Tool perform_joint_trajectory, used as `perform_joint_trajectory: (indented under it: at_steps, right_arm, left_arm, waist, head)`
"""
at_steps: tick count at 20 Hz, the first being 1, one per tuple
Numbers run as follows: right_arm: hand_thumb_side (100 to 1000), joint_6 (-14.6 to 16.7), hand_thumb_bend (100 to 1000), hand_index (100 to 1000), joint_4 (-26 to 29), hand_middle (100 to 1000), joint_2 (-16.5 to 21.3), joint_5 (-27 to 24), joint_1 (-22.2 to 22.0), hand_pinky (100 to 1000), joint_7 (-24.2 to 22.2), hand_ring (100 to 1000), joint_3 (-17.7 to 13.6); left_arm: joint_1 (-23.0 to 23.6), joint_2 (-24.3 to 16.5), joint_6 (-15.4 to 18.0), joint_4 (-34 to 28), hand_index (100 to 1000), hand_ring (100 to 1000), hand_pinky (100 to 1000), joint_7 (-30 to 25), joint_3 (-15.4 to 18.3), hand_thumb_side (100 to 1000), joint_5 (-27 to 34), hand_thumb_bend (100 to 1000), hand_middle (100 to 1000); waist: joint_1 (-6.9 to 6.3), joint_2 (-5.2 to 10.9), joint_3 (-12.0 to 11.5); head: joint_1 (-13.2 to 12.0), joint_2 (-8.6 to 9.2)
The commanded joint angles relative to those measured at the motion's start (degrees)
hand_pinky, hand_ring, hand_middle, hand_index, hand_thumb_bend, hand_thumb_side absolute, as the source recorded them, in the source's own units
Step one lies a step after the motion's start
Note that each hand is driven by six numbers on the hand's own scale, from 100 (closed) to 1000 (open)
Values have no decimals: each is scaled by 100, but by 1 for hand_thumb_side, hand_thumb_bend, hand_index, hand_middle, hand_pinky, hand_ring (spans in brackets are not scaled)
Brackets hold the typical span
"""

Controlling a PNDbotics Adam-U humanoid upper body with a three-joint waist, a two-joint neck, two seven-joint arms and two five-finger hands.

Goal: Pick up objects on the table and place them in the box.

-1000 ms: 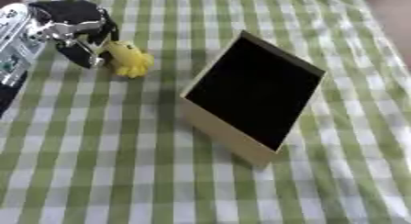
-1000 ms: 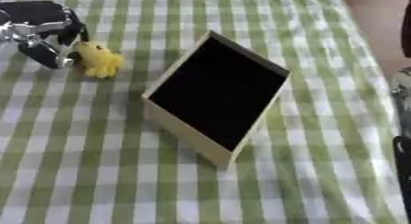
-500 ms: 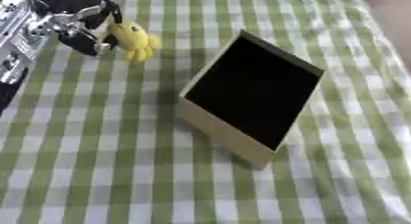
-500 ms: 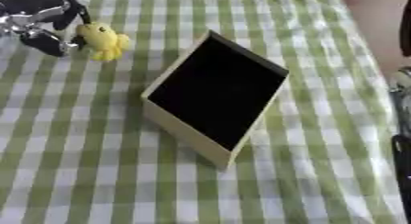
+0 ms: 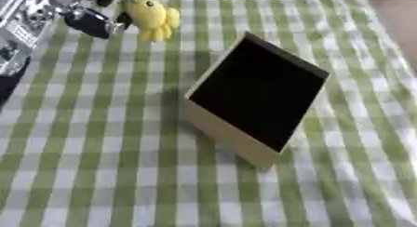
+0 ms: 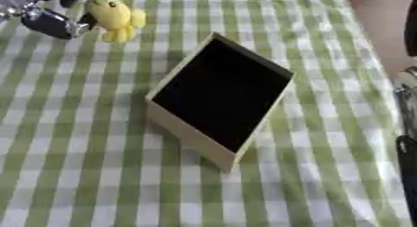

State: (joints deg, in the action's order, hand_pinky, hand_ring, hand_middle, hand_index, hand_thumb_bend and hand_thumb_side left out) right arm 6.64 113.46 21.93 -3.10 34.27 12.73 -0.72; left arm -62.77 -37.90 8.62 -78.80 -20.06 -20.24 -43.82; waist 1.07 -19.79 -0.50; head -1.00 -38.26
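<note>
A small yellow duck-like toy [image 5: 151,16] hangs above the far left of the table, with my left hand [image 5: 85,21] shut on its left side, black fingers curled against it. The open tan box [image 5: 220,130], dark inside, sits askew at the table's middle, to the right of the toy and nearer to me. Silver and black parts of my right hand [image 6: 407,86] show at the right edge of the right eye view, held high.
A green and white checked cloth [image 5: 97,165] covers the table. A brown floor strip [image 6: 379,26] lies past the cloth's far right edge. My left forearm [image 5: 20,30] fills the upper left corner.
My left hand has lifted the yellow toy off the cloth and carried it up and a little right, towards the box. The box has not moved.
</note>
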Motion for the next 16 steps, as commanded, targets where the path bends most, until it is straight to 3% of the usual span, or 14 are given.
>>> perform_joint_trajectory:
  at_steps: [1, 8, 16]
  right_arm:
    - [943, 13, 100, 872, 113, 703, 73, 21, 90, 779, -7, 733, -39]
    - [938, 25, 100, 872, 113, 703, 60, 29, 118, 780, -37, 735, -22]
    - [932, 59, 100, 872, 113, 706, 22, 39, 157, 781, -35, 737, -32]
  left_arm:
    - [-227, -42, -56, -352, 290, 357, 133, -171, -6, 100, 146, 100, 267]
    - [-526, 298, -241, -1393, 297, 365, 142, -685, -444, 100, 616, 100, 276]
    - [-732, 938, -490, -1577, 301, 370, 150, -983, -679, 100, 598, 100, 281]
  waist:
    - [-15, 173, -19]
    - [-15, 211, -22]
    - [-28, 236, -7]
  head:
    - [32, -34]
    - [114, -110]
    - [134, -130]
